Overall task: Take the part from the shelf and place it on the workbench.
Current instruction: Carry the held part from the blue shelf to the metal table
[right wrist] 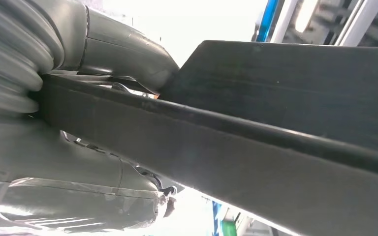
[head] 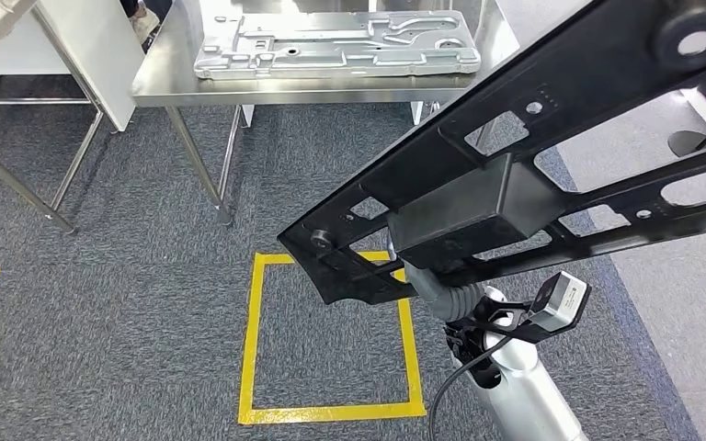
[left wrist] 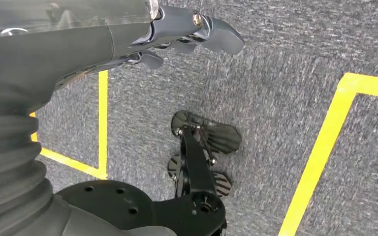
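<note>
Black part (head: 552, 138) clamped in right hand (right wrist: 103, 142); left hand (left wrist: 187, 34) curled, holding nothing.

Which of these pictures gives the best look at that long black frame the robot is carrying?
The head view: the black frame shows its cut-outs and holes, slanting above the carpet. The right wrist view has a close dark stretch of it beside the right hand. The left wrist view looks at carpet.
</note>
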